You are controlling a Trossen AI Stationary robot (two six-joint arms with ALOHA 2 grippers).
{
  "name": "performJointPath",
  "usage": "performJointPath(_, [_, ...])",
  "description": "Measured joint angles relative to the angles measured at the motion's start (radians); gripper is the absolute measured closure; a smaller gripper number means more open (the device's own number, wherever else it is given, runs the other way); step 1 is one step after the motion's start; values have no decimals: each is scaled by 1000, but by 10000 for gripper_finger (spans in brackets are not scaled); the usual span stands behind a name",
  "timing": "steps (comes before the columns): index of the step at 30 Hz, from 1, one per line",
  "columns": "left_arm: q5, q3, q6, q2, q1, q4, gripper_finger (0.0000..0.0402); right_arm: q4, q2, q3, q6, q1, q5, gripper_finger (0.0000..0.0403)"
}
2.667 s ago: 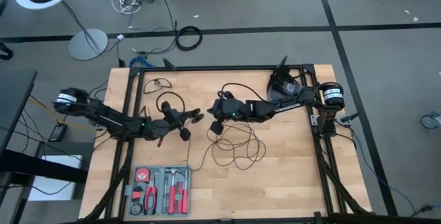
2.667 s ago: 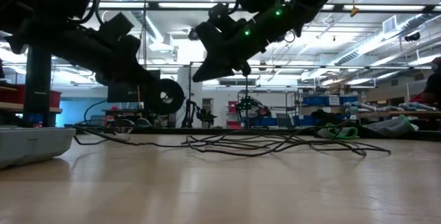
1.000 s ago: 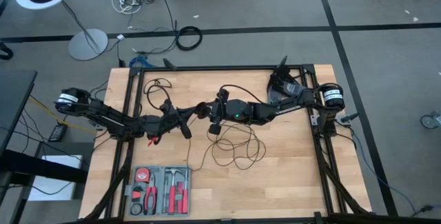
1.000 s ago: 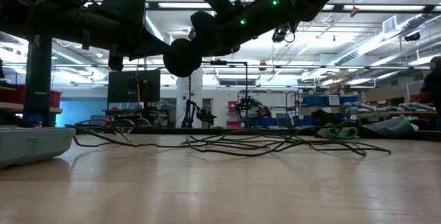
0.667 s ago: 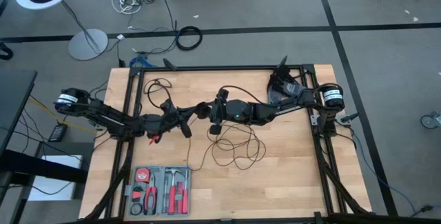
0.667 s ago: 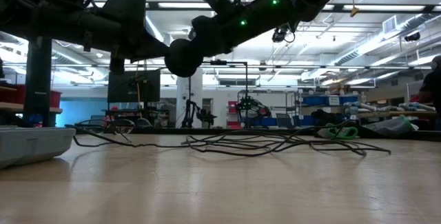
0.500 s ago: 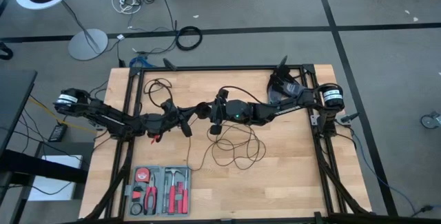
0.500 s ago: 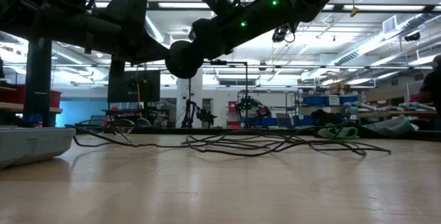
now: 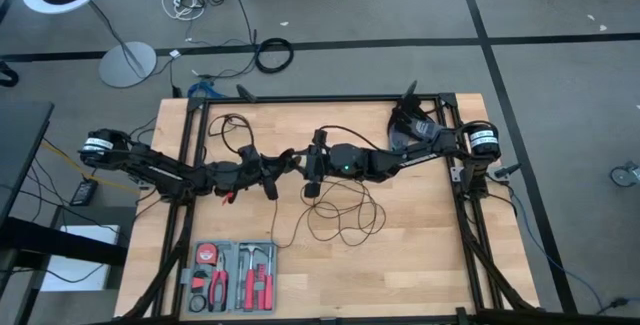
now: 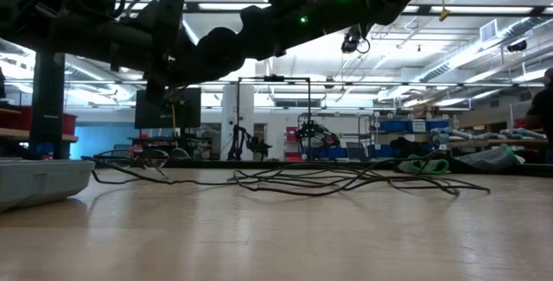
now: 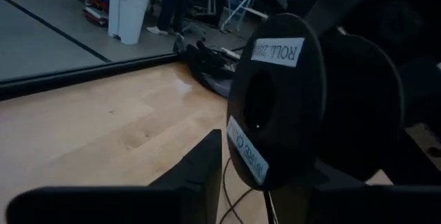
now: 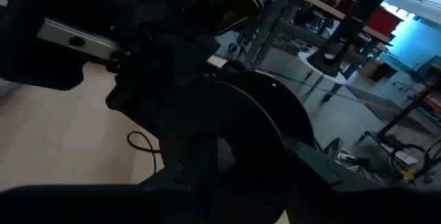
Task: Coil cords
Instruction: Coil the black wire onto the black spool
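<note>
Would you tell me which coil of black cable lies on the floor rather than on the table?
The thick black cable ring, beyond the table's far edge; the thin cord's loops lie on the wooden table.

Since the earliest pictures the left claw point(image 9: 272, 168) has risen a little next to the right claw point(image 9: 308, 165), the black spool point(image 11: 279, 110) already off the table. The right claw rose higher above the coil to meet it. Both claws now flank the spool, raised above the coil.
</note>
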Motion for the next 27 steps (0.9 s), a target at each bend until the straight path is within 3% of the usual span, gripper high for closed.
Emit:
performJointPath(8, [-2,-2,82,1,-2,32,294,-26,-1,0,27,2,64,275])
performJointPath(27, [30,-3,110,0,-2,18,294,-78,-2,0,135,-1,73,282])
